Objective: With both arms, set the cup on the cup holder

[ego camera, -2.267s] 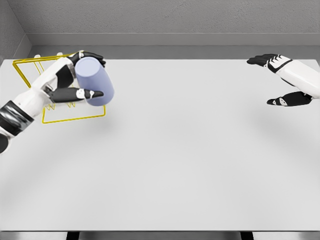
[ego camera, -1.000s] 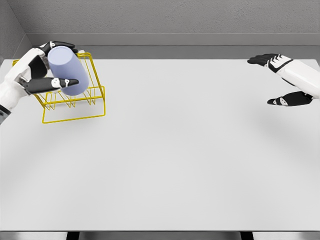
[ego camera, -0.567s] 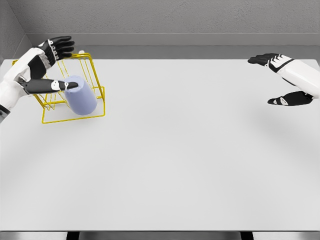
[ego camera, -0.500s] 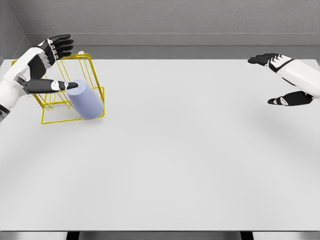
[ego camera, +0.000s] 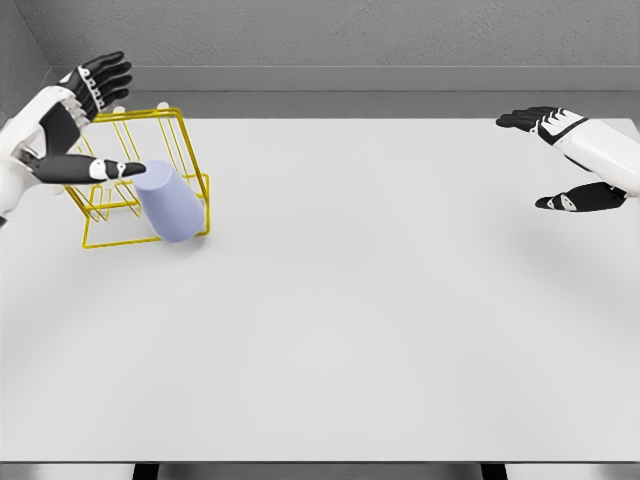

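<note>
Cup (ego camera: 170,203) tilted in cup holder (ego camera: 110,238); left hand (ego camera: 62,125) spread

White-and-black left hand (ego camera: 62,130) raised at far left, fingers spread wide, thumb (ego camera: 95,169) stretched rightward, gripping nothing. White right arm entering from the right edge, black-fingered right hand (ego camera: 560,160) held out flat, fingers extended leftward, thumb lower, nothing held.

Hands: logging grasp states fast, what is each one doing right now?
Left hand: open, holding nothing; cup sits apart.
Right hand: open, holding nothing.
</note>
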`<state>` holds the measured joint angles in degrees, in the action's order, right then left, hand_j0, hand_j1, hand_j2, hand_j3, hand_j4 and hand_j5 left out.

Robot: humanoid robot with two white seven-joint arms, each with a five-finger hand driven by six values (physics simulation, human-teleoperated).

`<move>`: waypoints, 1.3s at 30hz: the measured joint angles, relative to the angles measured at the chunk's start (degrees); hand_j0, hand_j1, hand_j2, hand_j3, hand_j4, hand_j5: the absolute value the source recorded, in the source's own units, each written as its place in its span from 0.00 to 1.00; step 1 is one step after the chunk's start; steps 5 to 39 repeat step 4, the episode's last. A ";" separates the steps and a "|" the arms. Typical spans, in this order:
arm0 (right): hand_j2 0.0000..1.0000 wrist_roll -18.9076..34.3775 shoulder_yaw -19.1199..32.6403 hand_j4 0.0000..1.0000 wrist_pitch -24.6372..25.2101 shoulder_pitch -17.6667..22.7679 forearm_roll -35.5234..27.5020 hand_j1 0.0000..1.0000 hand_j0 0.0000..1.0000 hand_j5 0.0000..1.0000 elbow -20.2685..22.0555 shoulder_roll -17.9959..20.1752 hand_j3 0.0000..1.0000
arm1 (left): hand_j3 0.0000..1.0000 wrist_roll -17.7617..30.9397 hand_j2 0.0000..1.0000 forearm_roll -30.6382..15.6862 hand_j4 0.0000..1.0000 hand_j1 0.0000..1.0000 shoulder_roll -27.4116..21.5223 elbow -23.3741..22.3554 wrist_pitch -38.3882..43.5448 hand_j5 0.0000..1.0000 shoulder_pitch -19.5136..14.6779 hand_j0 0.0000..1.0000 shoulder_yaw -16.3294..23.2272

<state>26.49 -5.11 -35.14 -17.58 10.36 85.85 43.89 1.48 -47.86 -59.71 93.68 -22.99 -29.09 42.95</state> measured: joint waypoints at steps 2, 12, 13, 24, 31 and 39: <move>1.00 0.00 0.00 1.00 0.00 0.00 0.00 1.00 1.00 1.00 0.00 0.00 1.00 | 1.00 0.00 1.00 0.01 1.00 1.00 -0.93 -0.14 -0.93 1.00 0.00 1.00 0.00; 1.00 0.00 0.00 1.00 0.00 0.18 0.00 1.00 1.00 1.00 0.00 0.00 1.00 | 1.00 -0.01 1.00 0.01 1.00 1.00 -1.82 -0.31 -1.97 1.00 0.09 1.00 0.00; 1.00 0.00 0.00 1.00 0.00 0.18 0.00 1.00 1.00 1.00 0.00 0.00 1.00 | 1.00 -0.01 1.00 0.01 1.00 1.00 -1.82 -0.31 -1.97 1.00 0.09 1.00 0.00; 1.00 0.00 0.00 1.00 0.00 0.18 0.00 1.00 1.00 1.00 0.00 0.00 1.00 | 1.00 -0.01 1.00 0.01 1.00 1.00 -1.82 -0.31 -1.97 1.00 0.09 1.00 0.00; 1.00 0.00 0.00 1.00 0.00 0.18 0.00 1.00 1.00 1.00 0.00 0.00 1.00 | 1.00 -0.01 1.00 0.01 1.00 1.00 -1.82 -0.31 -1.97 1.00 0.09 1.00 0.00; 1.00 0.00 0.00 1.00 0.00 0.18 0.00 1.00 1.00 1.00 0.00 0.00 1.00 | 1.00 -0.01 1.00 0.01 1.00 1.00 -1.82 -0.31 -1.97 1.00 0.09 1.00 0.00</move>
